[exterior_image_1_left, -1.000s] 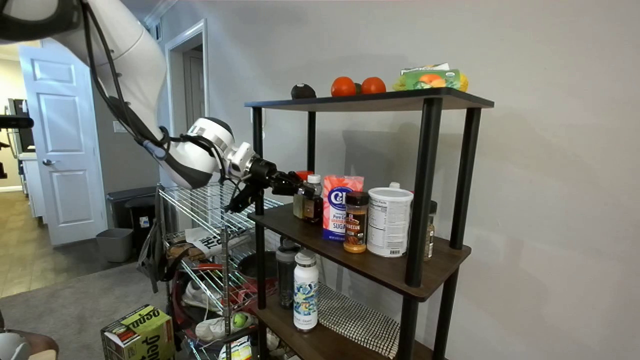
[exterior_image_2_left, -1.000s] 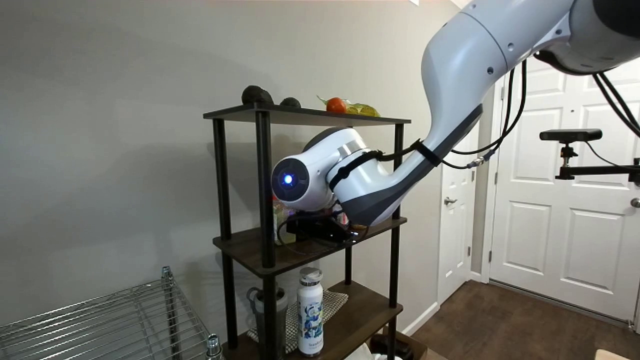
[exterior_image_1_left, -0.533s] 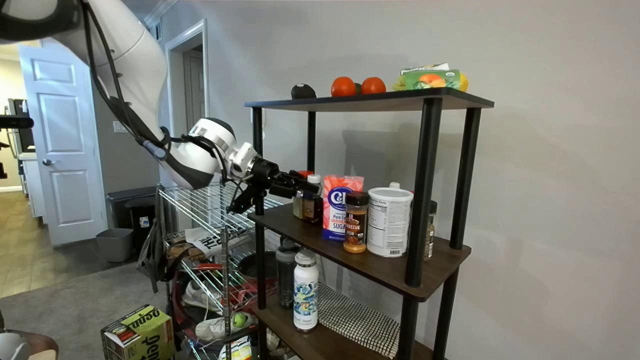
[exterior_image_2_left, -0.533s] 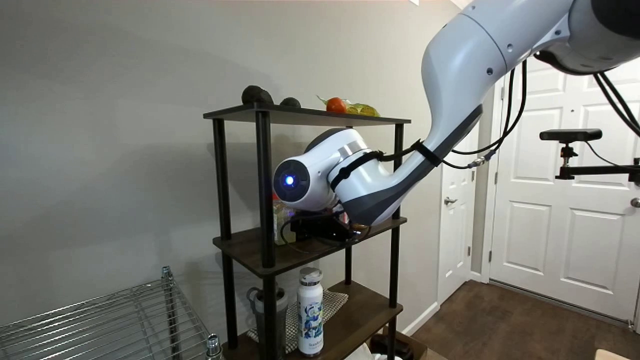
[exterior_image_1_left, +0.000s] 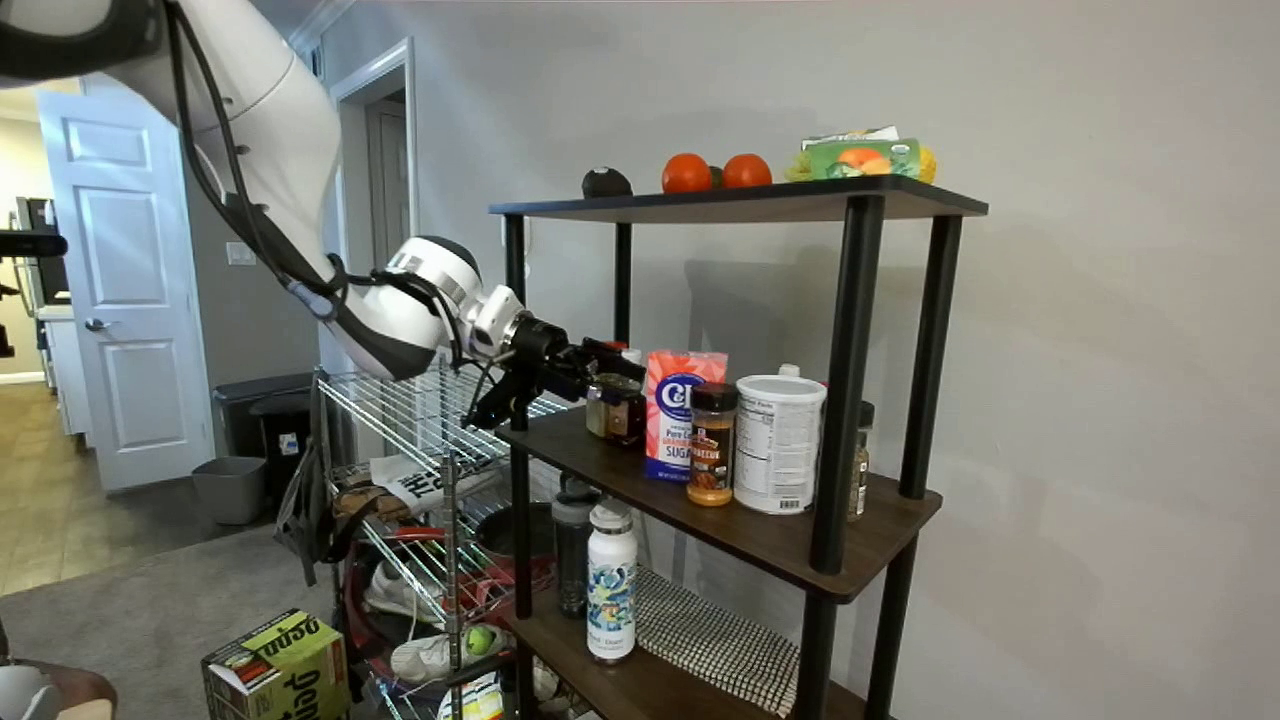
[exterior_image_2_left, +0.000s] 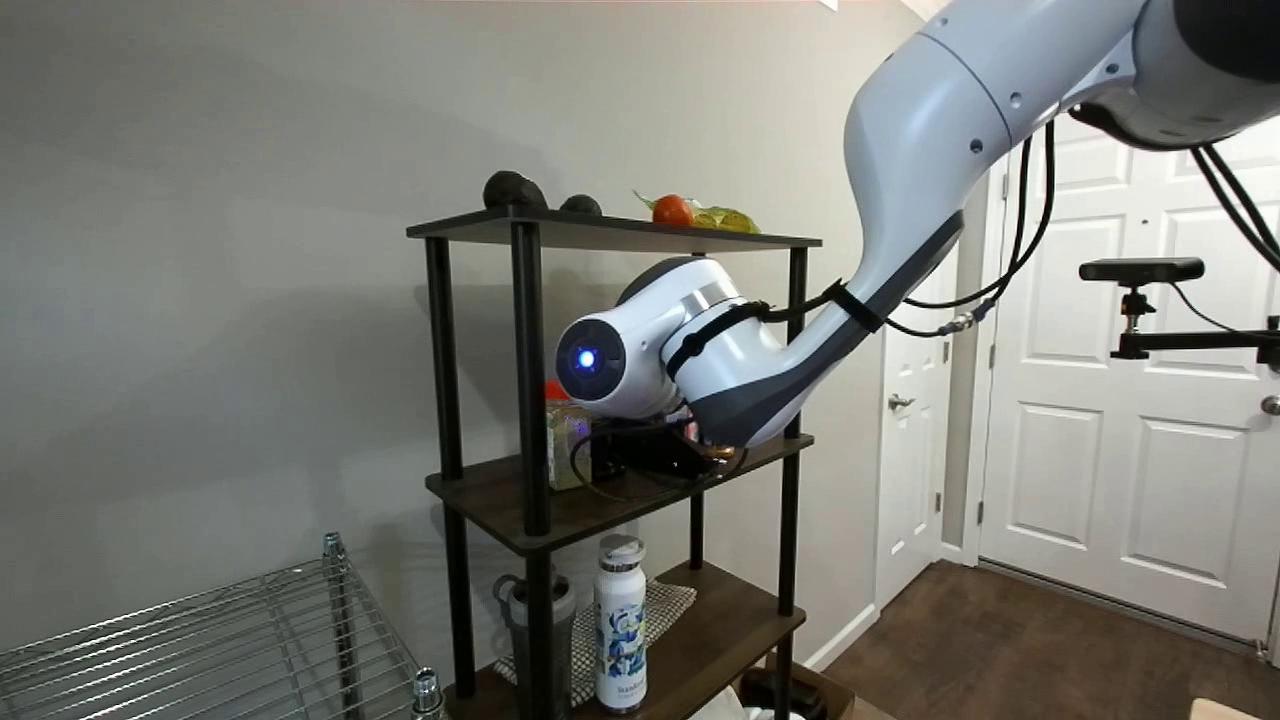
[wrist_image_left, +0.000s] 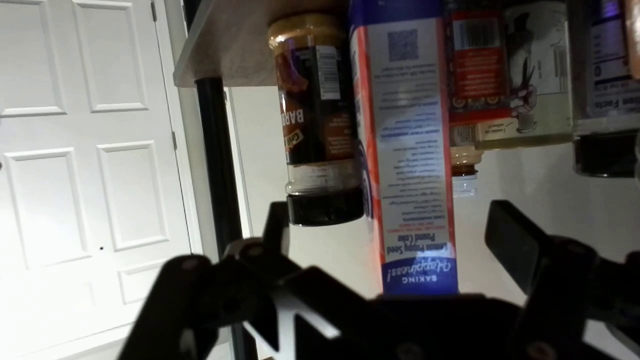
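Coral-pink, white and blue paperboard sugar carton (wrist_image_left: 412, 150), tall and rectangular: upright on the dark-brown wood-grain shelf (exterior_image_1_left: 605, 462), second from top; presumably dense if full, walls moderately stiff, dentable, little slip; best hold judged mid-height, across the broad faces. Black two-fingered gripper (wrist_image_left: 395, 232): spread wide, empty, facing the carton's narrow side. Just beside carton: clear black-lidded barbecue-seasoning shaker (wrist_image_left: 322, 120). Further along: white cylindrical canister (exterior_image_1_left: 780, 450).
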